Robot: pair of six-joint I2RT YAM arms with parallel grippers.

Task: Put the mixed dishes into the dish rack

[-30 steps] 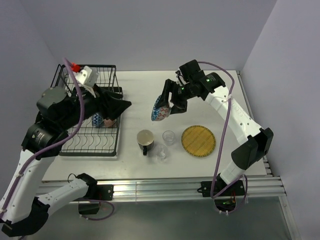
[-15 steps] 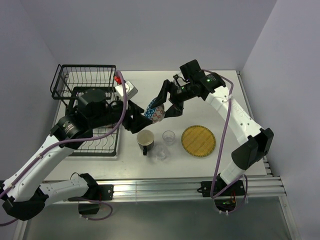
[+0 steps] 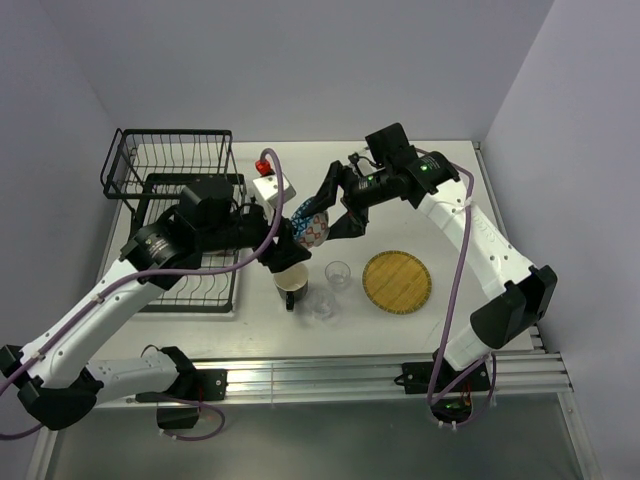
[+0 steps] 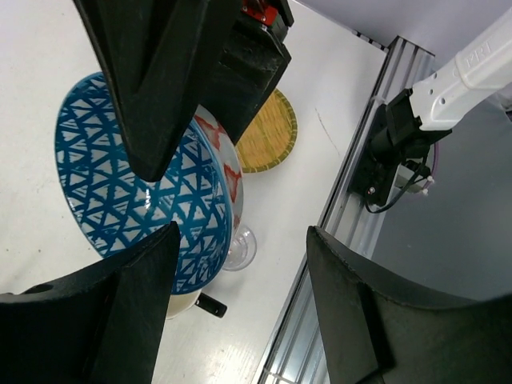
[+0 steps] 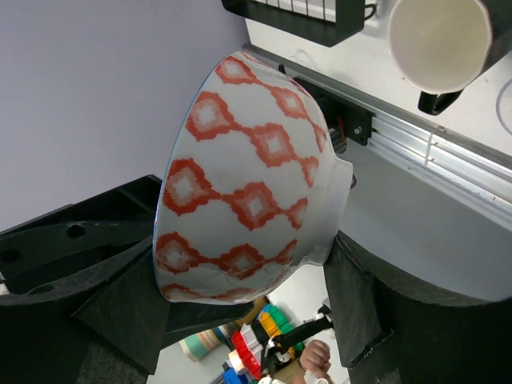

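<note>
Near glass (image 3: 323, 303): upright on the table (image 3: 450, 200), lower centre of the overhead view, just below and right of the mug.
Mug (image 3: 292, 283): upright, cream mouth up, handle pointing to the bottom edge.
Second glass (image 3: 338, 272): upright, just right of the mug.
Plate (image 3: 397, 281): yellow, flat, right of the glasses.
Left gripper (image 4: 242, 240): fingers spread apart, right above the mug and facing the bowl's mouth; contact with the bowl cannot be told.
Bowl: blue inside and red-patterned outside (image 5: 248, 176), tipped on its side in the air at frame centre, above the mug. The mouth is turned to the left of the frame, the foot to the right, so the mouth-to-foot axis runs roughly across.
Right gripper (image 5: 244, 264): clamped across the bowl from rim to foot, one finger over its mouth and the other on the red outside.
Rack (image 3: 175, 155): black wire, far left, raised basket at its upper end.
</note>
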